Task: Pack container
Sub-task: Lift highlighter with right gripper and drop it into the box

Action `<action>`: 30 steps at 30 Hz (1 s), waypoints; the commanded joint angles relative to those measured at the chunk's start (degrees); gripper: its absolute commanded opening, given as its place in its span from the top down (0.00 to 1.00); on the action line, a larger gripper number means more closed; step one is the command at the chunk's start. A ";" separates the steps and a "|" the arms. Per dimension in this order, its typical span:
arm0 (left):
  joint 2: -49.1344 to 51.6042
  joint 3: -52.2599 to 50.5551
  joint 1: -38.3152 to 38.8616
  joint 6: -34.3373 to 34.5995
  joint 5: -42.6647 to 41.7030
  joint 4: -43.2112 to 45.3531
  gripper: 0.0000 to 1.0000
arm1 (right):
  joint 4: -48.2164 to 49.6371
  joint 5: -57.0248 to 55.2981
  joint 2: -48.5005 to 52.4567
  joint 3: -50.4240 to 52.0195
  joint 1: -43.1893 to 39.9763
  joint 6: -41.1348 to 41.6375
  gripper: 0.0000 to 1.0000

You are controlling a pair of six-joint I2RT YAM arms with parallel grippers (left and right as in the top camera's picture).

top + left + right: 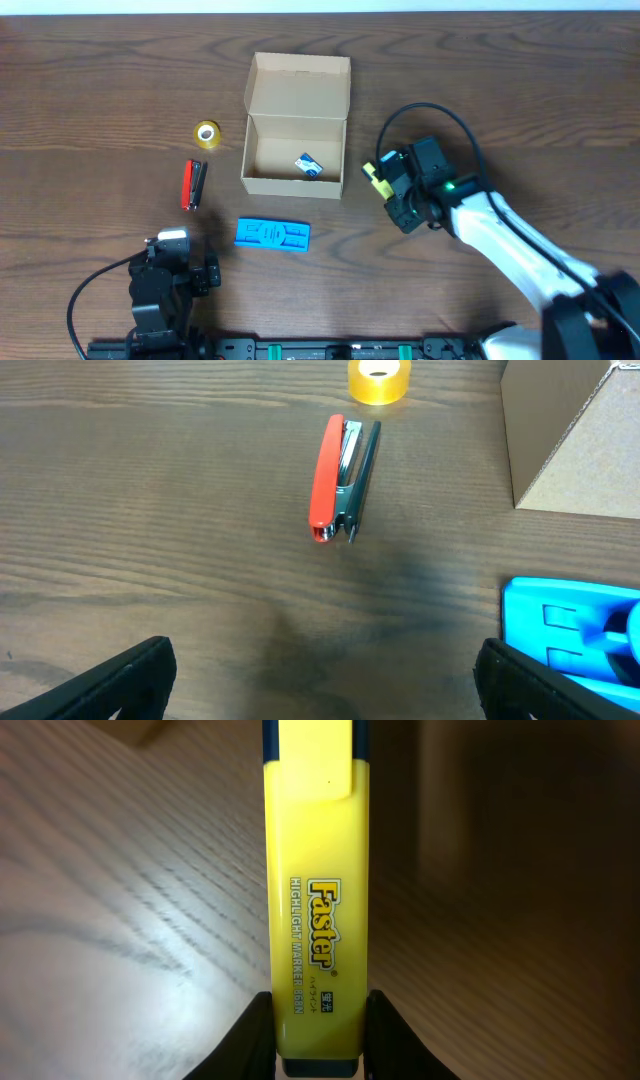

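The tan cardboard box [294, 150] stands open at the table's middle, flap lid tilted back, with a small blue-and-white item [308, 166] inside. Its corner shows in the left wrist view [575, 440]. My right gripper [385, 183] is shut on a yellow highlighter marker [316, 890], just right of the box; the marker's tip shows in the overhead view [374, 177]. My left gripper [320, 680] is open and empty near the front edge, below a red stapler [338, 478] and left of a blue flat item [570, 625].
A yellow tape roll [207, 133] lies left of the box and also shows in the left wrist view [379, 380]. The red stapler [192, 184] lies below it. The blue flat item [272, 235] lies in front of the box.
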State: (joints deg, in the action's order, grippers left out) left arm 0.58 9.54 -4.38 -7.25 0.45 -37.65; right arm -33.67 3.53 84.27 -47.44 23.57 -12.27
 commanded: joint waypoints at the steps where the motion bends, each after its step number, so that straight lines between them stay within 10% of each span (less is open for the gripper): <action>1: -0.37 -0.61 -0.15 0.90 0.81 0.00 0.05 | -1.66 -0.04 -5.29 -2.16 -0.24 1.14 0.82; 12: -0.37 -0.61 -0.15 0.90 0.81 0.00 0.05 | -3.48 3.93 -10.64 -12.28 -0.24 2.93 0.82; 30: -0.37 -0.61 -0.15 0.90 0.81 0.00 0.05 | 1.09 5.29 14.67 -29.11 11.82 0.83 0.78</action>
State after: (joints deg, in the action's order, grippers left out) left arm 0.58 9.54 -4.38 -7.25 0.45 -37.65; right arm -32.27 10.22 96.40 -74.78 34.46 -10.57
